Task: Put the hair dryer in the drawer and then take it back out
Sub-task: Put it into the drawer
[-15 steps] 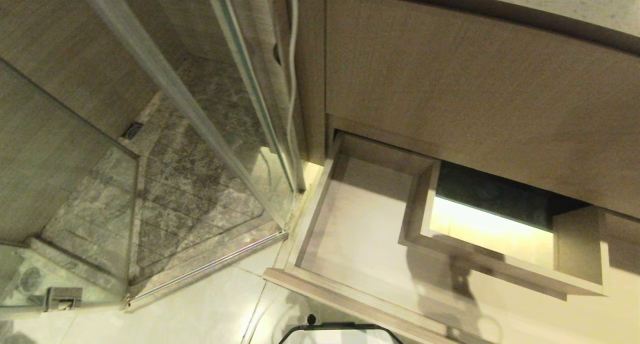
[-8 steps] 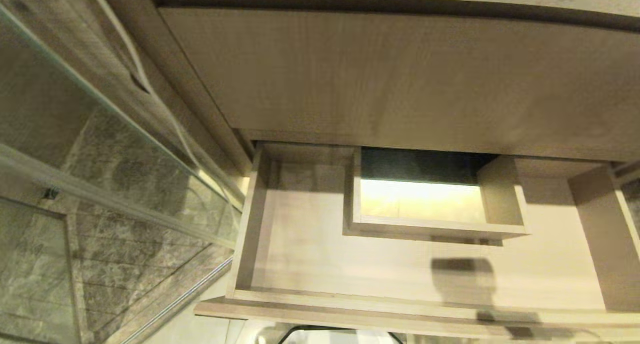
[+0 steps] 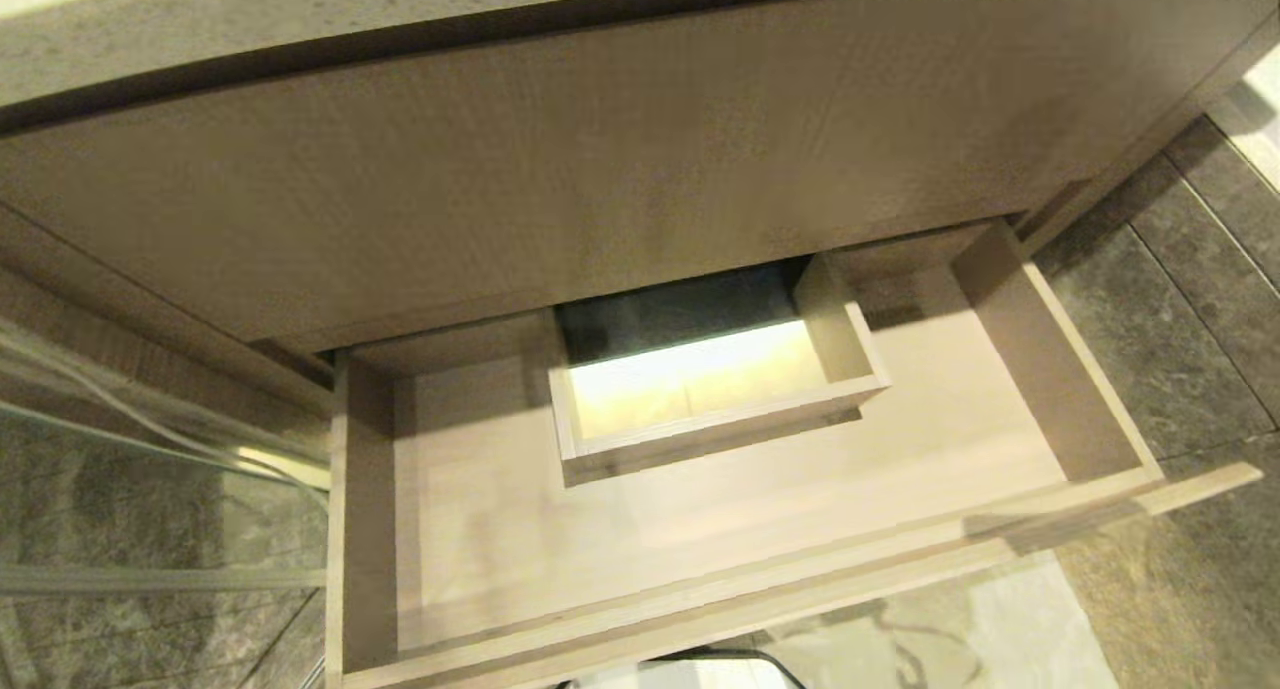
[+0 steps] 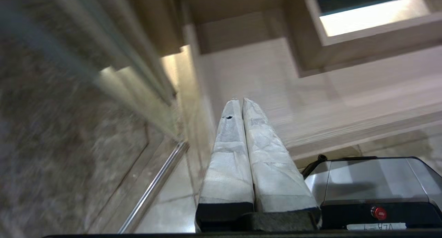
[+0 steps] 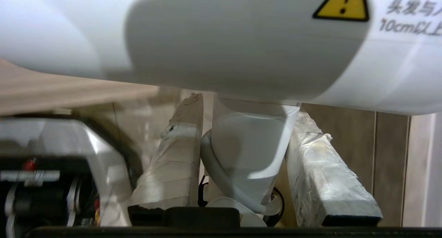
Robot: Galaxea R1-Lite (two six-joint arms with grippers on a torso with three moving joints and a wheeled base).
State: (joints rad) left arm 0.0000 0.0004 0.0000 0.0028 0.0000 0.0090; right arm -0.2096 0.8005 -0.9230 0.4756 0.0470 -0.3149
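Note:
The drawer [image 3: 760, 594] stands pulled out below the taller wood-grain panel [image 3: 600, 189], with nothing on its pale floor and a boxed cut-out [image 3: 700, 439] at its back. The white hair dryer [image 5: 241, 41] fills the right wrist view. My right gripper [image 5: 248, 108] is shut on its handle, with the white cord [image 5: 214, 175] looping beside one finger. My left gripper [image 4: 239, 100] is shut and holds nothing, low by the drawer's [image 4: 310, 93] left front corner. Neither gripper shows in the head view.
A glass shower partition [image 3: 150, 439] stands to the left of the drawer. Dark stone floor tiles [image 3: 1180, 319] lie to its right and a pale floor patch [image 3: 950, 629] lies in front. My own base [image 4: 366, 182] sits just below the drawer front.
The whole head view has swung: the shower glass has slid off to the left and the open drawer now sits in the middle. The drawer itself has not moved.

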